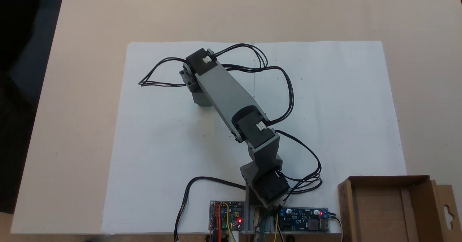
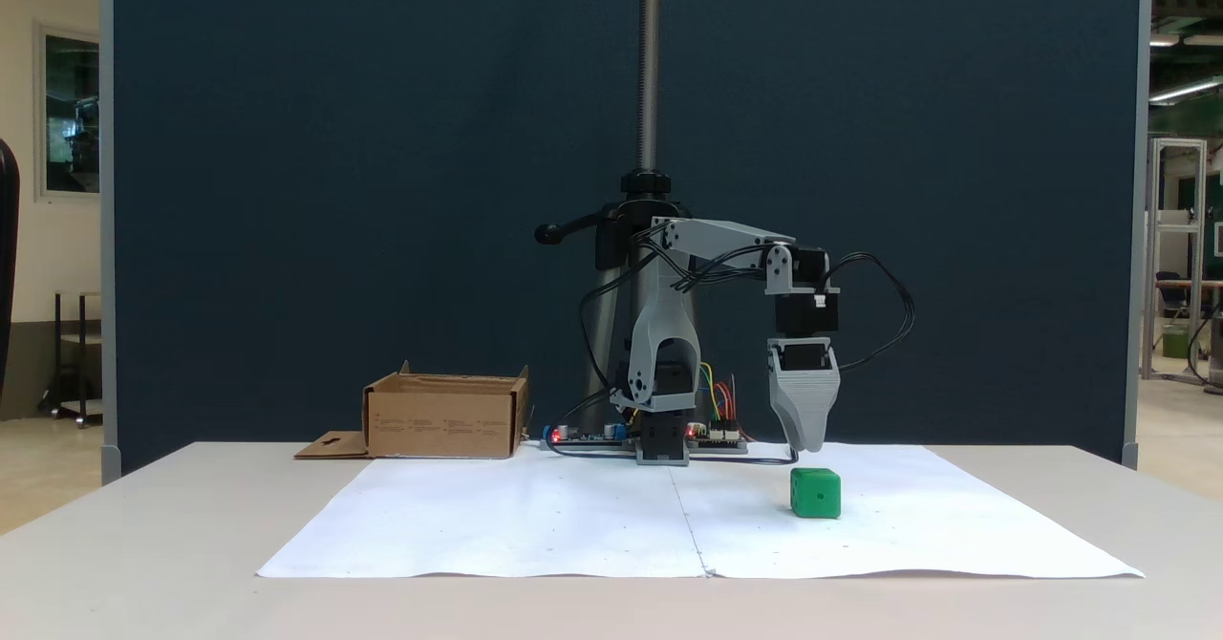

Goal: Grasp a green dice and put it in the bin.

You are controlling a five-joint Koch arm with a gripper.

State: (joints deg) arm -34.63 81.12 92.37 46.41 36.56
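One green dice [image 2: 815, 493] in a fixed view taken from the front, sitting right of centre on the white paper sheet [image 2: 535, 516], dark pip facing the camera. Just above it, a little to the left, the gripper [image 2: 805, 446], pointing straight down, tip apart from the cube. Only a single grey tapered tip on show, jaws one behind the other, so no telling how far apart the fingers are; nothing seen in their hold. At left of centre, the bin [image 2: 444, 418], a brown cardboard box standing off the paper's far left corner, flap lying flat to its left. Circuit boards [image 2: 712, 437] with red lights on either side of the arm's base.

Seen from above in a fixed view, the arm [image 1: 225, 95] stretching from bottom centre toward the upper left over the paper. Bin [image 1: 415, 178] at lower right, flap with cutout on its right side. Black cables [image 1: 274, 72] looping around the arm.
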